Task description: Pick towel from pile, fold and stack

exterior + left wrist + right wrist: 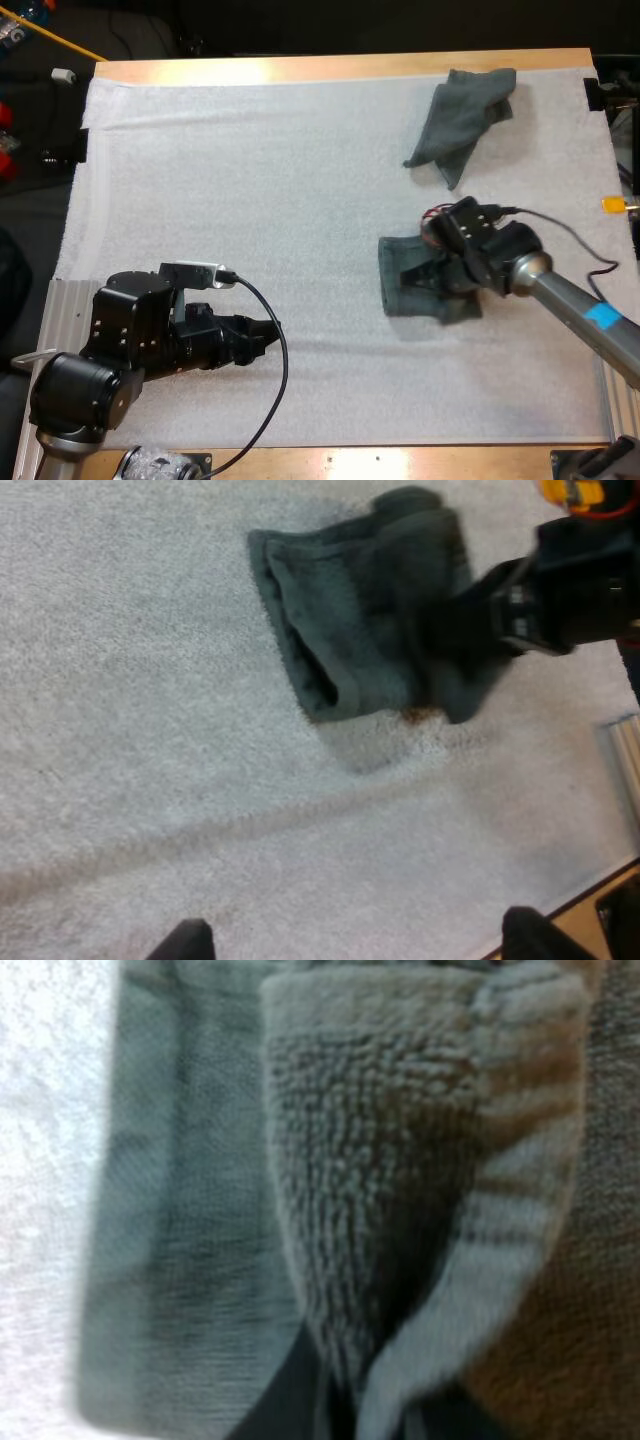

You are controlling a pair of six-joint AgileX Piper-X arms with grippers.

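A dark grey-green folded towel (pixel 405 285) lies on the white mat (pixel 250 200) right of centre. My right gripper (pixel 438 275) sits low over its right part, shut on a raised fold of the towel (pixel 370 1210), which runs down between the gripper (pixel 350 1405) fingers. A crumpled towel (pixel 462 115) lies at the mat's far right. My left gripper (pixel 268 338) is raised high near the front left, open, pointing right toward the folded towel (pixel 345 630). Its fingertips (pixel 188 940) stand wide apart over bare mat. The right gripper (pixel 500 620) shows over that towel's right part.
The wooden table edge (pixel 340 68) runs along the far side and the front (pixel 400 460). A metal rail (pixel 75 295) borders the mat at the left. Open mat spans the centre and far left.
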